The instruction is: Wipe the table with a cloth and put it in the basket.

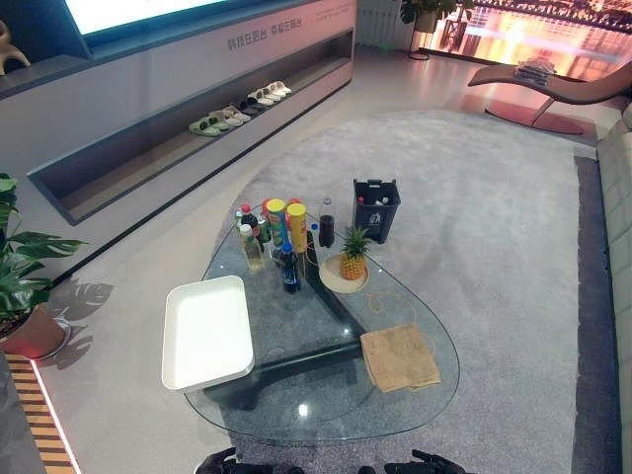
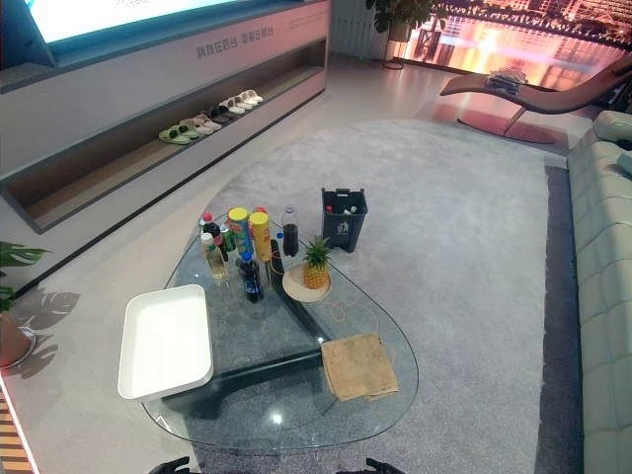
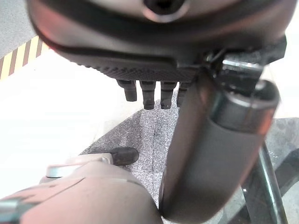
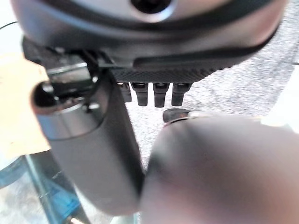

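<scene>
A tan cloth [image 1: 399,356] lies flat on the near right part of the glass table [image 1: 326,395]; in the right wrist view the cloth [image 4: 18,107] shows past the thumb. A white shallow rectangular basket [image 1: 207,331] rests on the table's near left edge. My left hand [image 3: 140,65] hangs low on the near side of the table, fingers [image 3: 147,95] straight, holding nothing. My right hand [image 4: 163,60] hangs the same way, fingers [image 4: 154,93] straight and empty, short of the cloth.
Several bottles and cans [image 1: 281,237] cluster at the table's far side beside a pineapple [image 1: 353,257] on a round plate. A dark bin [image 1: 376,207] stands on the grey carpet beyond the table. A potted plant [image 1: 20,286] is at the left, a sofa [image 1: 617,217] at the right.
</scene>
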Controlling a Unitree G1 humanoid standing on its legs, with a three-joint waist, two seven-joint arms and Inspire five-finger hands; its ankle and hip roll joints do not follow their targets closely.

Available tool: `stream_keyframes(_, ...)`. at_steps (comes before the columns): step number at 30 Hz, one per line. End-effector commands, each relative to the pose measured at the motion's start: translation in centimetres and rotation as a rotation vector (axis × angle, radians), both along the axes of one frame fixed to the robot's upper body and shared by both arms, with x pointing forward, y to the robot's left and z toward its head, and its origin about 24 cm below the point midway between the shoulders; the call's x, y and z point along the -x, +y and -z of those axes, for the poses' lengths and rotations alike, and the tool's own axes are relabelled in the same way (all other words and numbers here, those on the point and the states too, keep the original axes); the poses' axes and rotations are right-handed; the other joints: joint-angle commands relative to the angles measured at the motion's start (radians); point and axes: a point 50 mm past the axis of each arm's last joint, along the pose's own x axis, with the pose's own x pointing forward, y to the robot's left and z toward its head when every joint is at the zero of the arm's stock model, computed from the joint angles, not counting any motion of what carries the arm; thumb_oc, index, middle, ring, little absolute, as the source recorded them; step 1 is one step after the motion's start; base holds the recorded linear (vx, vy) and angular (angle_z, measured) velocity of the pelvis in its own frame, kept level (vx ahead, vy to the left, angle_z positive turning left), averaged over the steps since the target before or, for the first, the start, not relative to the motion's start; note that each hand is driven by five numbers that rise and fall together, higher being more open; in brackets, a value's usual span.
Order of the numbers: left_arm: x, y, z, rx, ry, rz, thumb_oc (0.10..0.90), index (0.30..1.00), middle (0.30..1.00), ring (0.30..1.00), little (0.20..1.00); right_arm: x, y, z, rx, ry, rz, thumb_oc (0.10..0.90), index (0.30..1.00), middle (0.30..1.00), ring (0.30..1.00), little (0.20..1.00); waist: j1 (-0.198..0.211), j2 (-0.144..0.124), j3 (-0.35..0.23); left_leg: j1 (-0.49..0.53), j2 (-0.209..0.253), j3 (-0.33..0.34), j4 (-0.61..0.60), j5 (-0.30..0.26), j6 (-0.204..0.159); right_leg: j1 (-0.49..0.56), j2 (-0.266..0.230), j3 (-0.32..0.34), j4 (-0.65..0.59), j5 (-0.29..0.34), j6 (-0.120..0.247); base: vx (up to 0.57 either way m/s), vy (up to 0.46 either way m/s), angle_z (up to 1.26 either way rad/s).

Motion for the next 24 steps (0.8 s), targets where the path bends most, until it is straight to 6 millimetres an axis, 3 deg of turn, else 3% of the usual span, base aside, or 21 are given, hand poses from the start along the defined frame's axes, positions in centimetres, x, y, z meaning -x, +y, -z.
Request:
stream_keyframes(1, -1.5, 0.1, -0.4, -0.021, -0.027, 0.037, 0.8, 0.9, 0.9, 0.9, 0.9, -5.4, -0.8, -2.4, 0.065, -0.21, -0.041, 0.8, 0.9, 0.9, 0.9, 0.9, 0.017, -0.022, 0.042, 0.014, 0.058, 0.025, 0.008, -0.06, -0.024, -0.001, -0.064, -0.024, 0.02, 0.006, 0.08, 0.01, -0.058, 0.0)
stream_keyframes(7, -1.3, 0.7, -0.6, -0.032, -0.053, 0.053, 0.8, 0.9, 0.9, 0.9, 0.9, -8.7, -0.6, -5.3, 0.161, -0.378, -0.042, 0.8, 0.9, 0.9, 0.9, 0.9, 0.001, -0.025, 0.073, -0.023, 0.063, 0.032, 0.036, -0.06, -0.017, -0.049, -0.058, -0.007, 0.053, -0.001, 0.073, 0.0, -0.056, -0.01)
stream_keyframes(12, -2.9, 1.2, -1.3, -0.038, -0.128, 0.056, 0.8, 0.9, 0.9, 0.9, 0.9, -11.9, -1.3, -8.7, 0.296, -0.551, -0.034, 0.8, 0.9, 0.9, 0.9, 0.9, -0.022, -0.016, 0.132, -0.084, 0.064, 0.036, 0.069, -0.057, -0.011, -0.121, -0.041, 0.003, 0.115, -0.023, 0.055, -0.09, -0.028, -0.12)
stream_keyframes(18, -7.0, 1.3, -3.1, -0.043, -0.279, 0.073, 0.8, 0.9, 0.9, 0.9, 0.9, -16.1, -4.2, -15.1, 0.501, -0.8, 0.059, 0.8, 0.9, 0.9, 0.9, 0.9, -0.04, -0.004, 0.237, -0.207, 0.059, 0.03, 0.145, -0.051, -0.013, -0.248, -0.03, 0.004, 0.211, -0.042, 0.039, -0.15, -0.022, -0.01)
stream_keyframes(19, -8.0, 1.1, -3.6, -0.038, -0.321, 0.083, 0.8, 0.9, 0.9, 0.9, 0.9, -17.3, -5.7, -17.5, 0.581, -0.876, 0.11, 0.8, 0.9, 0.9, 0.9, 0.9, -0.042, 0.0, 0.273, -0.254, 0.054, 0.025, 0.194, -0.057, -0.016, -0.286, -0.031, 0.005, 0.238, -0.044, 0.032, -0.09, -0.009, 0.01)
stream_keyframes(20, -8.0, 1.1, -3.6, -0.038, -0.322, 0.083, 0.8, 0.9, 0.9, 0.9, 0.9, -17.3, -5.7, -17.5, 0.582, -0.876, 0.11, 0.8, 0.9, 0.9, 0.9, 0.9, -0.042, 0.001, 0.272, -0.256, 0.054, 0.025, 0.196, -0.058, -0.016, -0.287, -0.031, 0.005, 0.239, -0.045, 0.031, -0.1, -0.001, -0.01)
stream_keyframes(24, -9.2, 0.8, -4.1, -0.03, -0.368, 0.103, 0.8, 0.9, 0.9, 0.9, 0.9, -19.3, -7.7, -22.2, 0.765, -1.006, 0.22, 0.8, 0.9, 0.9, 0.9, 0.9, -0.042, 0.012, 0.323, -0.344, 0.046, 0.009, 0.273, -0.067, -0.023, -0.361, -0.034, 0.004, 0.283, -0.047, 0.019, -0.07, 0.001, -0.01)
